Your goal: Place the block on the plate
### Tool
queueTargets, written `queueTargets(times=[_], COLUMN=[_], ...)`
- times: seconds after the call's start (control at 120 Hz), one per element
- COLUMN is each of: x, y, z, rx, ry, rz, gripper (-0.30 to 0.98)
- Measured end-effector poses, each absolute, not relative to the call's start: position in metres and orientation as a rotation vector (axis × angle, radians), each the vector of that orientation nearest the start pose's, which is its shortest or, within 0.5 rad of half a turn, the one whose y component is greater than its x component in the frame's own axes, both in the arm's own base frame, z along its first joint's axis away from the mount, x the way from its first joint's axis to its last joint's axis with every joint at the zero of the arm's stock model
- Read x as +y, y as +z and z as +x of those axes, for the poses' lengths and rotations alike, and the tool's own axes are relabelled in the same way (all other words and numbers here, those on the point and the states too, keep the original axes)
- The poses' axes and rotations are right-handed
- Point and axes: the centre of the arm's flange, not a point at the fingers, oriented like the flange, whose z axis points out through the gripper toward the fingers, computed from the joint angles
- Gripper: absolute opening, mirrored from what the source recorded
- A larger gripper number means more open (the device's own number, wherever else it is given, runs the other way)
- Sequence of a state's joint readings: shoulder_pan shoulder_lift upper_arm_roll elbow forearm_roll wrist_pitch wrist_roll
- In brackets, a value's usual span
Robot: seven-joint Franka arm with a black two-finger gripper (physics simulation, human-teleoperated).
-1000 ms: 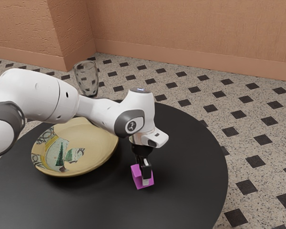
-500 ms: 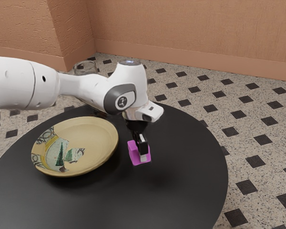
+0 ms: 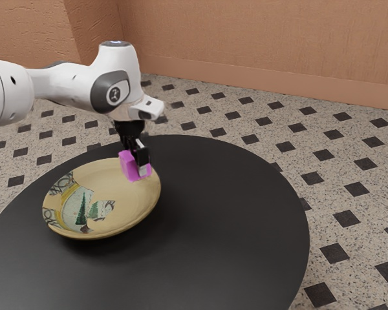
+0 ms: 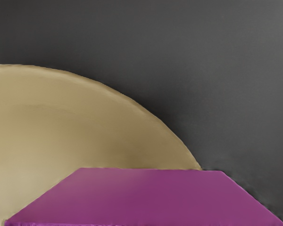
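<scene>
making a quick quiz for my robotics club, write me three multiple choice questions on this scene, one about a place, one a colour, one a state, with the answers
1. Where is the plate?
A) on the floor
B) on the table
C) in the claw

2. What colour is the block?
A) pinkish purple
B) green
C) white

3. What state is the claw in?
A) open and empty
B) open, with the block under it
C) shut on the block

Answers:
1: B, the dark tabletop surrounds it.
2: A, both views show that colour.
3: C, the block hangs gripped between its fingers.
</scene>
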State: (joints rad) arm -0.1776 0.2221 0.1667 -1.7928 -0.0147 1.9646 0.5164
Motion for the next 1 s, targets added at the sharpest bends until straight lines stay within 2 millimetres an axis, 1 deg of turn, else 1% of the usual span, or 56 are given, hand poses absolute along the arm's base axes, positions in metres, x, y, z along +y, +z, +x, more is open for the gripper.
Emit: queueTargets(times=[0.058, 0.2, 0.342, 0.45, 0.525, 0.575, 0.633, 0.733, 0.892, 1.0], x=[0.011, 0.053, 0.086, 0.118, 0.132, 0.137, 0.138, 0.136, 0.131, 0.129], y=[0.424, 0.425, 0.425, 0.425, 0.426, 0.425, 0.421, 0.402, 0.362, 0.347], z=[0.613, 0.607, 0.601, 0.594, 0.591, 0.589, 0.589, 0.588, 0.582, 0.583], rx=[0.763, 0.687, 0.636, 0.583, 0.568, 0.572, 0.586, 0.609, 0.634, 0.647], ry=[0.097, 0.126, 0.145, 0.147, 0.147, 0.150, 0.159, 0.199, 0.264, 0.271], rz=[-3.032, -3.052, -3.069, -3.089, -3.095, -3.097, -3.098, -3.108, -3.130, -3.136], gripper=[0.35, 0.32, 0.31, 0.31, 0.31, 0.32, 0.32, 0.33, 0.33, 0.30])
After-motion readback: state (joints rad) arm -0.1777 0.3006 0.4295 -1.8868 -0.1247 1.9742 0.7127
